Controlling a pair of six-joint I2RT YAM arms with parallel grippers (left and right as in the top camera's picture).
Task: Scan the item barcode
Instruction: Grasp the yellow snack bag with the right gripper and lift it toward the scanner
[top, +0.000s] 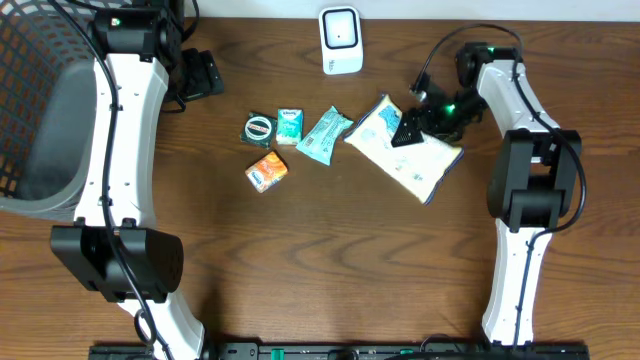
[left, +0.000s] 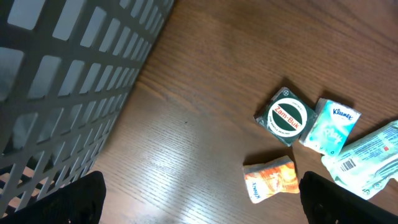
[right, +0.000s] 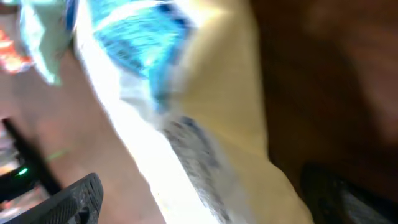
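Wooden table (top: 330, 260) holds the white packet (top: 410, 160) flat, long axis running diagonally.

Even light, right wrist view blurred

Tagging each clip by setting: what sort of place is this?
Probably a mock shop checkout on a wooden table: a white scanner, small packaged goods like the tissue pack, and a mesh basket.
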